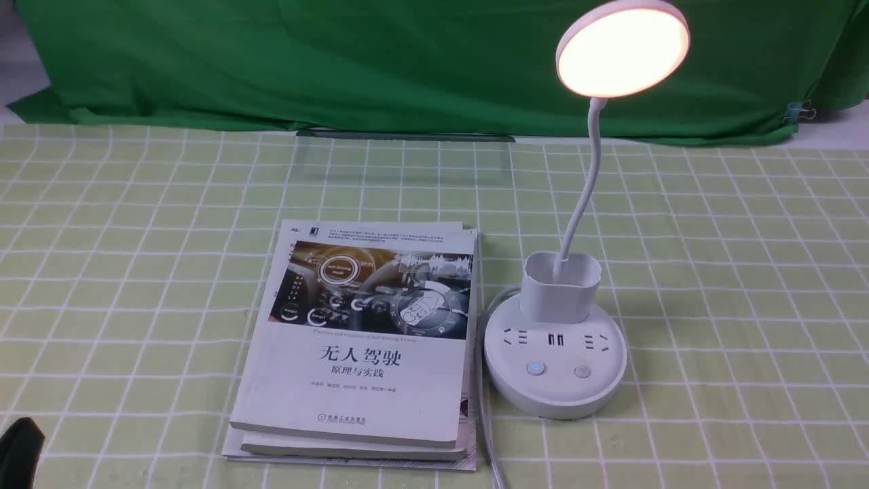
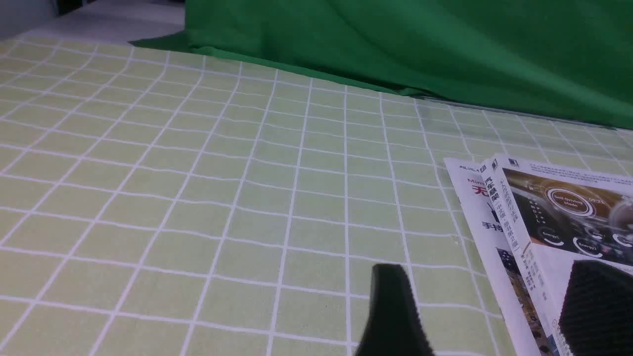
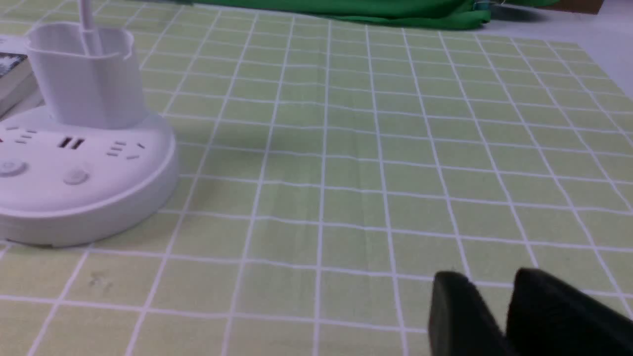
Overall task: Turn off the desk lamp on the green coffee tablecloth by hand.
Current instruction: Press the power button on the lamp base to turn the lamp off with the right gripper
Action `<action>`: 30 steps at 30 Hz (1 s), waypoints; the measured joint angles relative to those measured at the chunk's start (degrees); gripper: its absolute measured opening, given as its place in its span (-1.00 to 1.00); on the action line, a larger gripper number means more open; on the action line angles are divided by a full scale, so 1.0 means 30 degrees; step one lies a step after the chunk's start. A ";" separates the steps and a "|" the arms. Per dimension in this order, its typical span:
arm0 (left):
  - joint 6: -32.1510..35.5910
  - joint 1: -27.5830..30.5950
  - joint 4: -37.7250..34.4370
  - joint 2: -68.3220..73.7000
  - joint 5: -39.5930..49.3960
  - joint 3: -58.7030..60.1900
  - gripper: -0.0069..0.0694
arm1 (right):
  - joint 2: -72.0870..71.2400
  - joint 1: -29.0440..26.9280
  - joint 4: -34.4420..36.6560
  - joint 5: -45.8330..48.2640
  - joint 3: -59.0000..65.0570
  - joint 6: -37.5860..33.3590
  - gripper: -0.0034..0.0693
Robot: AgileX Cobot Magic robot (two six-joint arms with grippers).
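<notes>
The white desk lamp [image 1: 555, 356] stands on the green coffee tablecloth [image 1: 733, 285], right of centre. Its disc head [image 1: 622, 49] glows. The left button [image 1: 536, 368] on its base shows a blue light; the right button [image 1: 582, 371] is plain. My left gripper [image 2: 484, 296] is open and empty, low over the cloth beside the books; only a black tip of it [image 1: 20, 451] shows at the bottom left of the front view. My right gripper [image 3: 494, 282] is partly open and empty, low over the cloth, well to the right of the lamp base [image 3: 74, 188]. It is out of the front view.
A stack of books [image 1: 366, 339] lies just left of the lamp base, also in the left wrist view [image 2: 554, 217]. The lamp's white cable [image 1: 485, 407] runs between books and base to the front edge. A dark green backdrop cloth [image 1: 339, 61] hangs at the back.
</notes>
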 joint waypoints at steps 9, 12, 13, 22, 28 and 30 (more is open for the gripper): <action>0.0000 0.0000 0.0000 0.0000 0.0000 0.0000 0.26 | 0.0000 0.0000 0.0000 0.0000 0.0000 0.0000 -0.25; 0.0000 0.0000 0.0000 0.0000 0.0000 0.0000 0.26 | 0.0000 0.0000 0.0000 0.0000 0.0000 0.0000 -0.25; 0.0000 0.0000 0.0000 0.0000 0.0000 0.0000 0.26 | 0.0000 0.0000 0.0000 0.0000 0.0000 0.0000 -0.25; 0.0000 0.0000 0.0000 0.0000 0.0000 0.0000 0.26 | 0.0000 0.0000 0.0000 0.0000 0.0000 0.0000 -0.25; 0.0000 0.0000 0.0000 0.0000 0.0000 0.0000 0.26 | 0.0000 0.0000 0.0000 -0.0038 0.0000 0.0000 -0.25; 0.0000 0.0000 0.0000 0.0000 0.0000 0.0000 0.26 | 0.0000 0.0000 0.0000 -0.0227 0.0000 0.0000 -0.25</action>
